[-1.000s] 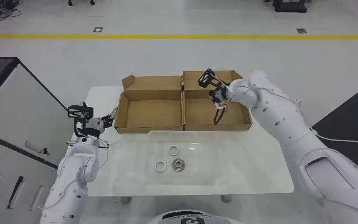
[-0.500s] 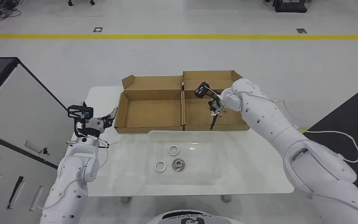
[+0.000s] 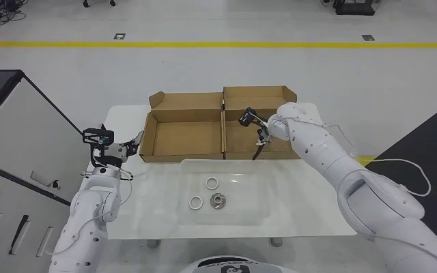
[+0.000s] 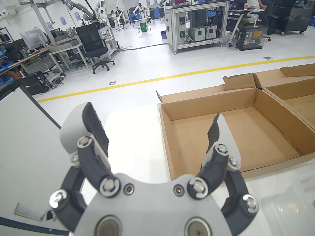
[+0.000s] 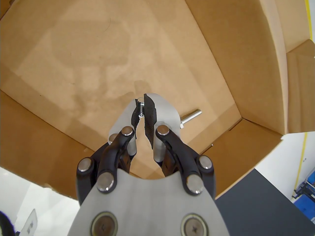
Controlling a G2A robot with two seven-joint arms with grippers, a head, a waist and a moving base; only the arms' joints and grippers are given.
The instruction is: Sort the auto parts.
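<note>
My right gripper is shut on a threaded silver bolt and hangs low inside the right cardboard box, near its front wall; from above the right gripper points down. A second bolt lies on that box's floor by a corner. On the table in front of the boxes lie two white rings and a metal hub. My left gripper stands open and holds nothing, just left of the left box.
The two open cardboard boxes stand side by side at the table's back, the left box with nothing in it. A clear plastic tray holds the loose parts. A white panel stands off the table's left edge.
My right gripper, still holding the bolt, has stayed over about the same part of the right box but dropped lower. The left arm has kept still.
</note>
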